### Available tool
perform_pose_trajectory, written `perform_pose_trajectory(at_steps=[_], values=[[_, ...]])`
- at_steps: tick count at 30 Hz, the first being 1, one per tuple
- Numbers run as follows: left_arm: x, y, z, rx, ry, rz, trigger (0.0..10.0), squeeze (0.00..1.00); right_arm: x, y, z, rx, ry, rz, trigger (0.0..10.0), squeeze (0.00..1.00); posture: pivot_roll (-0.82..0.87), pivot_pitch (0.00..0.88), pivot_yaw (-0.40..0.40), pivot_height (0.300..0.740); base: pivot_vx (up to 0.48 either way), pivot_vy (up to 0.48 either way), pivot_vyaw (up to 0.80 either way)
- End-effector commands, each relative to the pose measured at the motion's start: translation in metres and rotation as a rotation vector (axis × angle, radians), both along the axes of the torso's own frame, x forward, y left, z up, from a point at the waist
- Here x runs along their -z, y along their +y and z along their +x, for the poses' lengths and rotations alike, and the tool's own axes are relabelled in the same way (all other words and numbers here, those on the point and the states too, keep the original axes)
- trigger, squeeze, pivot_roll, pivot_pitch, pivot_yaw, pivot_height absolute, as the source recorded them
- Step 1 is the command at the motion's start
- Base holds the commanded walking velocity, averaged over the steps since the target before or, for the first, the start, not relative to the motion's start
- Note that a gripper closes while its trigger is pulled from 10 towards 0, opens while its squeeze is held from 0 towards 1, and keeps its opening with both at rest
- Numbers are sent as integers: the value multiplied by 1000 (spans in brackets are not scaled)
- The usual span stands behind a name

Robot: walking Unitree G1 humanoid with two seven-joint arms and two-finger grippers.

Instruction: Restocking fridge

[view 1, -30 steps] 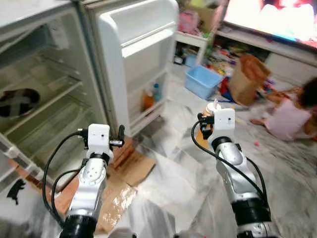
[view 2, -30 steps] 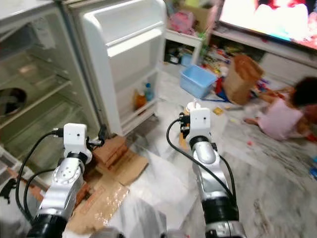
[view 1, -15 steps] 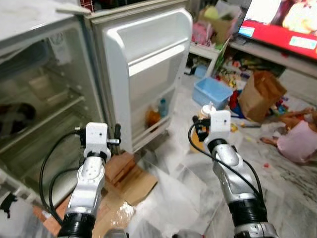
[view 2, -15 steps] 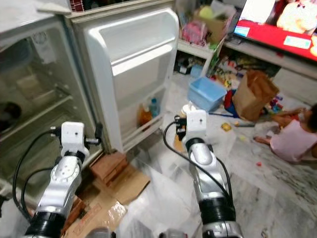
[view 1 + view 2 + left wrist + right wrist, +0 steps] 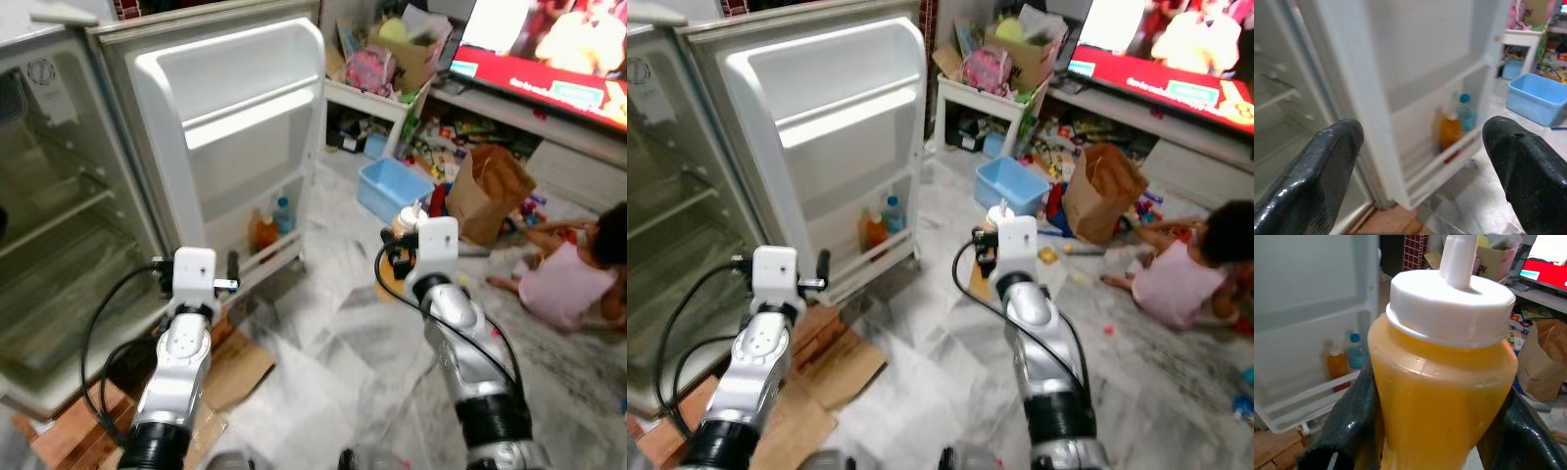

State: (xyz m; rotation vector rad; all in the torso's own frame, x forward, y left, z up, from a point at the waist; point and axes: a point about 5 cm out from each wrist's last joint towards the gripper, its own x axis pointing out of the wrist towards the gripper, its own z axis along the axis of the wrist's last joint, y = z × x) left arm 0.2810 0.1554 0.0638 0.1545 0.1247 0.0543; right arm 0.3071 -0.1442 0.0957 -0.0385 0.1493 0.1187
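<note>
Holding the orange squeeze bottle [image 5: 1444, 382] with its white cap and nozzle, my right gripper [image 5: 404, 247] was clamped on its body, one black finger on each side, and the bottle stood upright above the marble floor [image 5: 333, 362]. The bottle was well apart from the fridge door [image 5: 230, 147], out to that door's right side, over the open floor. My left gripper [image 5: 1422, 161] was held up nearer to the door, its two fingers spread wide with nothing between them, and it was pointing at the lowest door shelf [image 5: 1442, 166].

On that shelf stood an orange bottle [image 5: 1449, 134] and, just beside it, a clear bottle with a blue cap [image 5: 1465, 115]. The door was swung fully open, and to its left was the open fridge body [image 5: 49, 255] with its wire shelves. Below the door, flat pieces of cardboard [image 5: 235, 362] were lying on the floor.

Farther from the door, to its right, I saw a blue plastic tub [image 5: 392, 186] and a brown paper bag [image 5: 490, 191]. Beyond the bag, a child in pink [image 5: 573, 279] was sitting on the floor, and a television [image 5: 549, 49] was lit above a low white stand with many toys.
</note>
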Motion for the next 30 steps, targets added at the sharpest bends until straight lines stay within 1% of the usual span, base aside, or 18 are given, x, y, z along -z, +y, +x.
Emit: perform_pose_trajectory(at_steps=[1, 3, 4, 6, 8, 9, 11, 13, 14, 16, 17, 20, 23, 27, 28, 30], values=[[1, -5, -1, 1, 0, 7, 10000, 0, -4, -12, 1, 17, -19, -19, 10000, 0, 39, 0, -49, 740, 0, -446, 0], [1, -3, -1, -8, 2, 14, 10000, 0, -5, -12, 0, 14, -27, -25, 10000, 0, 39, 0, -49, 740, 0, -444, 0], [2, 0, -3, -20, 3, 20, 10000, 0, -9, -13, 0, 20, -55, -43, 10000, 0, 38, 0, -48, 740, 0, -442, 0], [2, 4, -4, -27, 6, 21, 10000, 0, -10, -13, 0, 20, -69, -52, 10000, 0, 37, 0, -47, 740, 0, -442, 0], [3, 9, -7, -40, 10, 21, 10000, 0, -10, -14, 0, 21, -62, -47, 10000, 0, 35, 0, -44, 740, 0, -446, 0], [4, 13, -9, -50, 12, 19, 10000, 0, -8, -14, 1, 26, -41, -49, 10000, 0, 37, 0, -45, 740, 0, -446, 0], [2, 19, -12, -56, 0, 29, 10000, 0, -10, -17, 2, 51, -82, -116, 10000, 0, 42, 0, -48, 740, 0, -441, 0], [-1, 22, -13, -70, -12, 4, 10000, 0, -10, -15, 3, 37, -87, -61, 10000, 0, 44, 0, -47, 740, 0, 0, 0], [-4, 25, -15, -84, -25, -19, 10000, 0, -9, -16, 3, 63, -91, -50, 10000, 0, 51, 0, -48, 740, 0, 0, 0], [-6, 28, -18, -99, -30, -30, 10000, 0, -11, -19, 5, 103, -120, -106, 10000, 0, 57, 0, -49, 740, 0, 0, 0], [-7, 32, -21, -111, -35, -42, 10000, 0, -10, -16, 6, 59, -114, -97, 10000, 0, 67, 0, -51, 740, 0, 0, 0], [-6, 36, -25, -134, -18, -69, 10000, 0, -12, -11, 5, 7, -120, -48, 10000, 0, 78, 0, -54, 740, 0, 0, 0], [-9, 39, -30, -134, -38, -17, 10000, 0, -18, -7, 5, -21, -157, -39, 10000, 0, 92, 0, -55, 740, 0, 0, 179], [-12, 38, -34, -116, -57, -17, 10000, 0, -20, -6, 7, -25, -175, -34, 10000, 0, 96, 0, -60, 740, 0, 0, 669], [-11, 37, -38, -112, -52, -31, 10000, 0, -20, -7, 7, -24, -176, -23, 10000, 0, 96, 0, -60, 740, 0, 0, 800], [-9, 36, -40, -113, -42, -42, 10000, 0, -20, -8, 7, -23, -173, -18, 10000, 0, 92, 0, -61, 740, 0, 0, 800]])
